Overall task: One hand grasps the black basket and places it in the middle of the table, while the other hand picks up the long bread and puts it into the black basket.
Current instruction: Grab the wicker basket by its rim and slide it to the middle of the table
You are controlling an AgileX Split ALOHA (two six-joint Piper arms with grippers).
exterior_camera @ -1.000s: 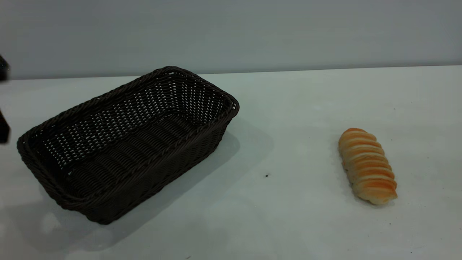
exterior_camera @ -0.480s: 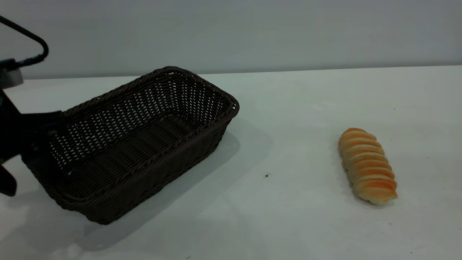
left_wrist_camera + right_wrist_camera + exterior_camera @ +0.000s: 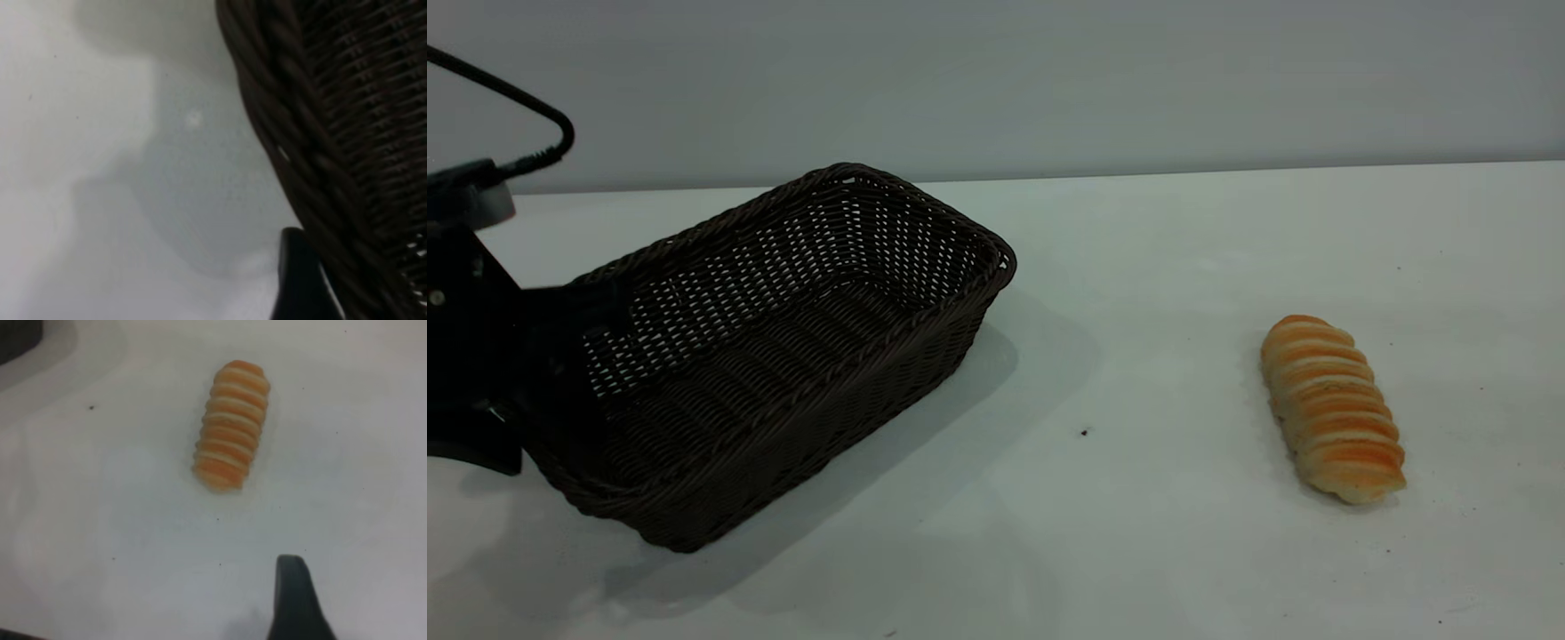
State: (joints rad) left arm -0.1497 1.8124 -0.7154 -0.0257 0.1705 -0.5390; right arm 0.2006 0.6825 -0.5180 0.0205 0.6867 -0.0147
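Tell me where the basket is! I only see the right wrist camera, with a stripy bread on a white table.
Observer: The black basket sits on the table well to the left of the long bread, with bare table between them.
Operator: Is anything inside it?
Observer: No, it is empty. The exterior view shows only its woven bottom.
Operator: My right gripper is near the bread. What is the other arm doing?
Observer: The left gripper is at the basket's short end, the one farthest from the bread, right by the braided rim.
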